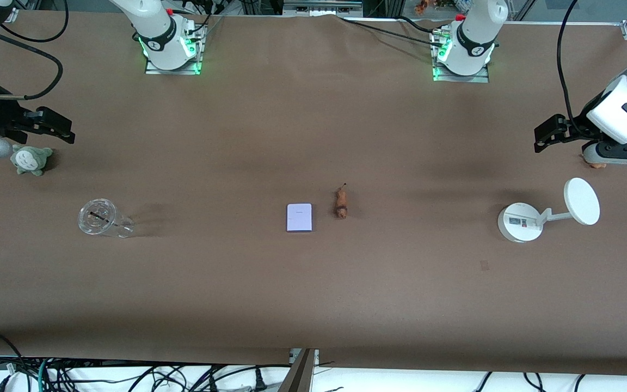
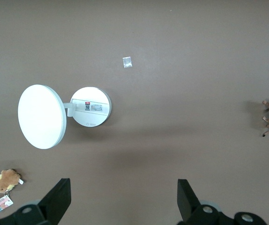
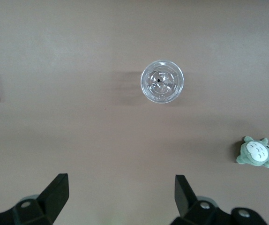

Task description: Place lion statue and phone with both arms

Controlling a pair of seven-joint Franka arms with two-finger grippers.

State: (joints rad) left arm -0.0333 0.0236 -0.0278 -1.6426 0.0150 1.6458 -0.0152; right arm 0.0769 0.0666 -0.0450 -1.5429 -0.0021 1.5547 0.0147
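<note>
Lion statue and phone lie side by side mid-table, well apart from both my grippers | left gripper, right gripper: fingers spread, empty | next: move in over them, then descend, straddle the narrow sides.

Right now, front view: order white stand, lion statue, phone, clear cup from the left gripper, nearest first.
From the left gripper, open at its table end:
1. White stand, just below it in view.
2. Lion statue, mid-table.
3. Phone, beside the lion.
4. Clear cup, right arm's end.
</note>
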